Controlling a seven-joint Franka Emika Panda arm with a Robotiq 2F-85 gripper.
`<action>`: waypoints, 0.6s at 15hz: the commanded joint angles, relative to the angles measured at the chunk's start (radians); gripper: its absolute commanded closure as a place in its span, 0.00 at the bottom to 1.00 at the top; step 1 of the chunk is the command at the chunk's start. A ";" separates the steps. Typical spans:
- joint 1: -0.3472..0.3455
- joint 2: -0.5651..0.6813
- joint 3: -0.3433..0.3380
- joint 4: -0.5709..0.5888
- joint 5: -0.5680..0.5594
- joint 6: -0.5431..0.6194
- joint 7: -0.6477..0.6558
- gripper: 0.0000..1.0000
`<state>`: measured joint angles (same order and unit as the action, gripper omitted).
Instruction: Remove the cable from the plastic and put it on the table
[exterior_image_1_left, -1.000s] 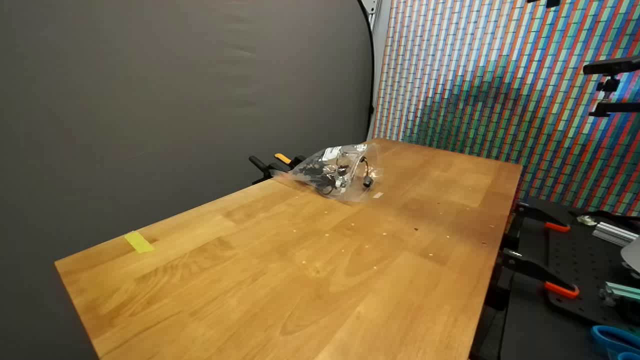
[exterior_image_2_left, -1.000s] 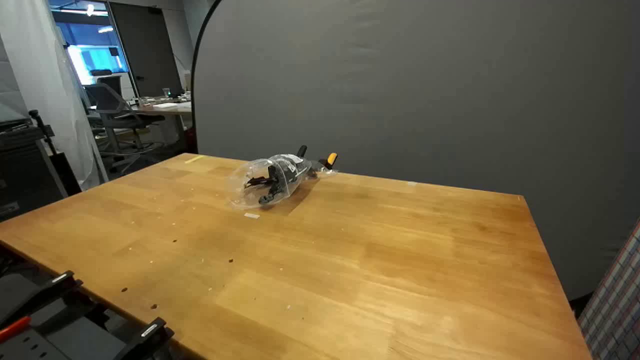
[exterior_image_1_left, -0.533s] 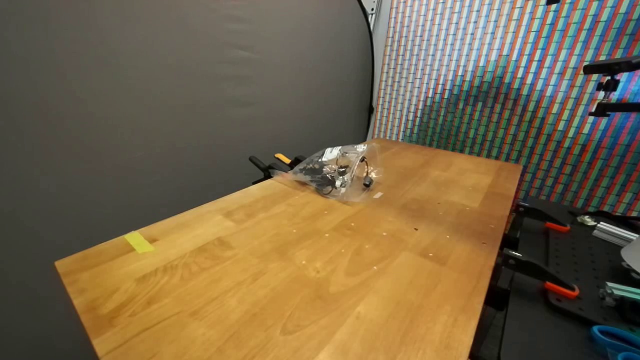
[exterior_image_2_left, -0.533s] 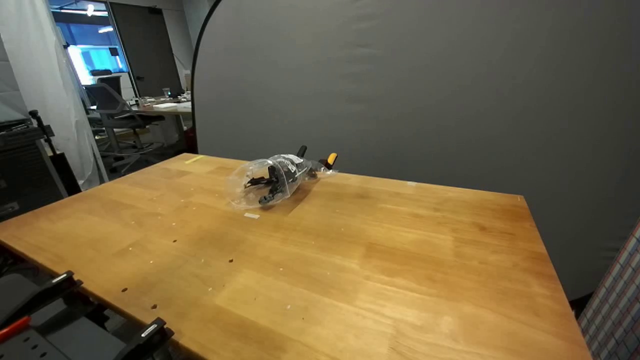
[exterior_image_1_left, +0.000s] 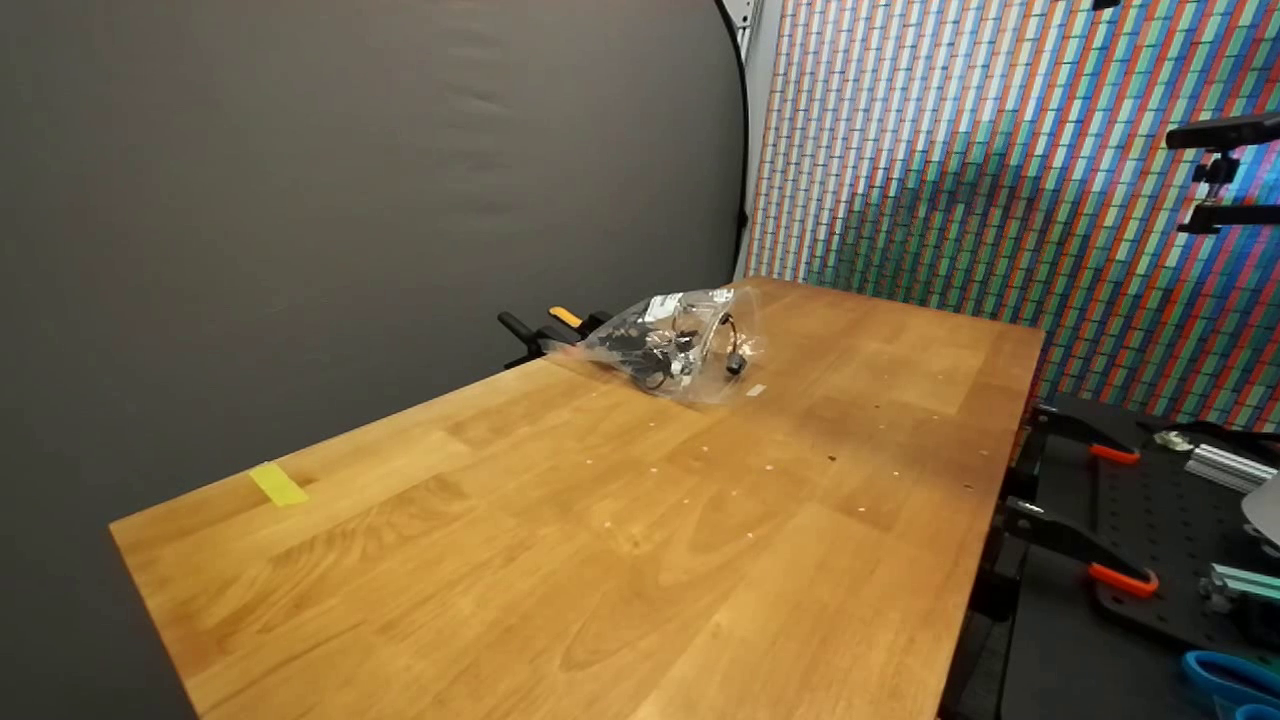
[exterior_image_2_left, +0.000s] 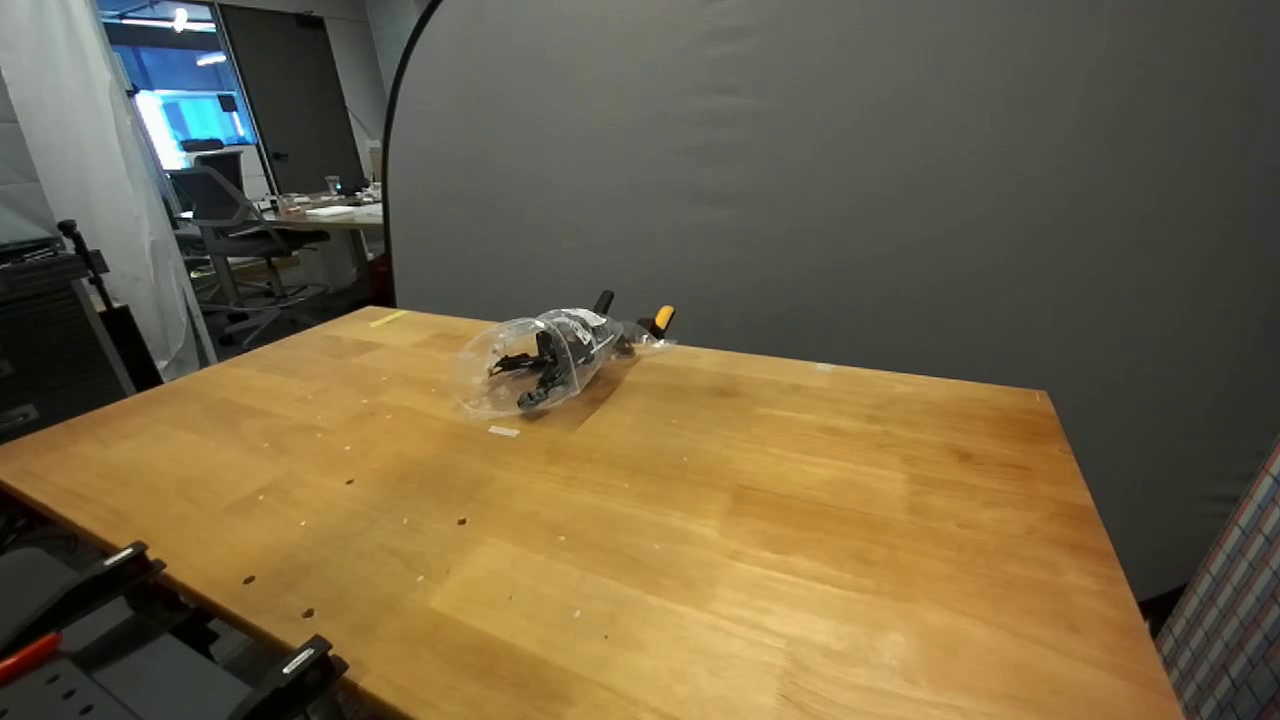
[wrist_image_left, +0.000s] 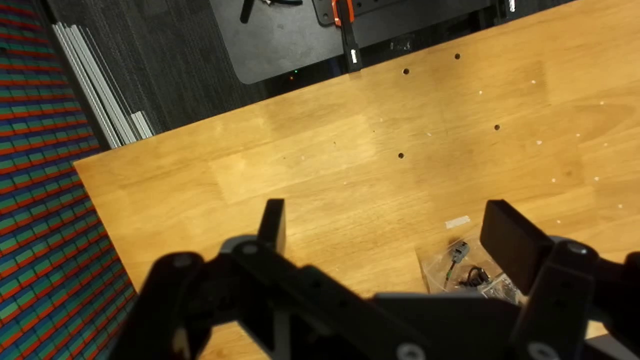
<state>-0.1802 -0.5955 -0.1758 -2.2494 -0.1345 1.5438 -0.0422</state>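
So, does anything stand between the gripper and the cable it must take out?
Yes, the clear plastic bag: the cable lies inside it on the table, so the open gripper would probably touch the bag first. I see nothing else in the way, but cannot tell whether the bag is open.

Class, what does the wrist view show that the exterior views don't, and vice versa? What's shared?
Only the wrist view: both fingers of the gripper, spread apart. A dark scrap at an exterior view's top edge is too small to identify.

In both exterior views only: yellow tape on the table and a yellow handle at its edge.

Shared: the table, the plastic bag with the cable inside, and the pale strip near it.
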 joint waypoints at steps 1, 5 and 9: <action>0.003 0.001 -0.002 0.003 -0.001 -0.003 0.001 0.00; 0.010 0.047 -0.002 -0.038 0.009 0.093 0.012 0.00; 0.032 0.147 0.007 -0.076 0.020 0.249 -0.001 0.00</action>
<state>-0.1687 -0.5217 -0.1737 -2.3174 -0.1332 1.6939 -0.0410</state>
